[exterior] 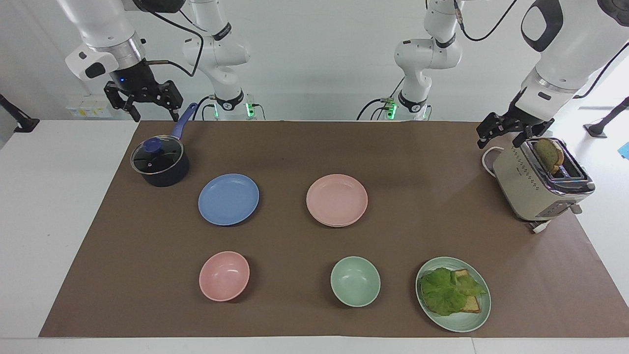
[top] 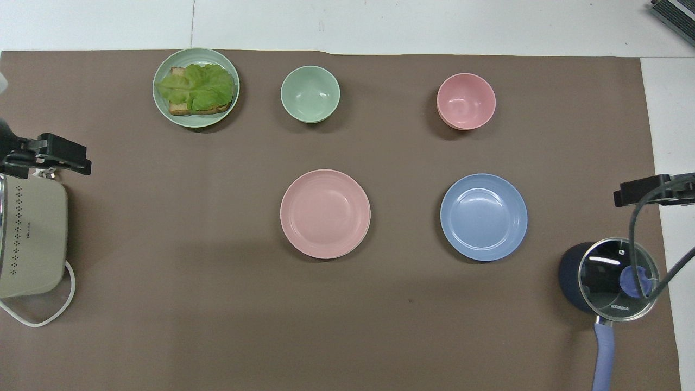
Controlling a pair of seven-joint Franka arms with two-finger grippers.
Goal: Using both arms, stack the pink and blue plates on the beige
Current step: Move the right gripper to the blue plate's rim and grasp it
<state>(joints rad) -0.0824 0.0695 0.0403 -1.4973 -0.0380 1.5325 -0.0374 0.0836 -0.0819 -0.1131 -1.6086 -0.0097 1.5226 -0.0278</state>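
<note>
The pink plate lies flat at the middle of the brown mat. Beside it, toward the right arm's end, lies the blue plate, apart from it. No gripper touches either plate. No beige plate is in view. My right gripper hangs open and empty near the pot at its end of the table. My left gripper hangs open and empty beside the toaster at the other end. Both arms wait.
A lidded dark pot with a blue handle and a beige toaster holding bread stand at the table's two ends. Farther from the robots sit a pink bowl, a green bowl and a green plate with lettuce on toast.
</note>
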